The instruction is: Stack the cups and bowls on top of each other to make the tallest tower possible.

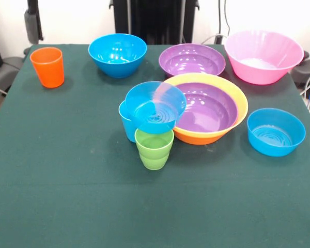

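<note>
The pincer's state and its place relative to the cups and bowls cannot be told from the front view. On the dark green desk point(51, 170) the pieces are spread out. Near the middle stands the green cup point(154, 150), upright, with a ridged lower half. A small blue bowl point(156, 108) sits tilted above it, resting on the green cup's rim and leaning against the light blue cup point(128, 124), which stands upright just behind and to the left of the green one. The tilted bowl's right edge overlaps the rim of the large orange-yellow bowl point(240, 111), which sits just to the right. Nested inside that bowl is a purple bowl point(206, 108), both upright. Behind them, a second purple bowl point(192, 59) stands alone. To its right is the large pink bowl point(263, 57), near the desk's far right corner. To its left is another blue bowl point(117, 54), upright and on its own. The orange cup point(47, 67) stands upright near the far left corner, well apart from the rest. A third blue bowl point(276, 132) rests upright on the right side, near the orange-yellow bowl but not touching it.
</note>
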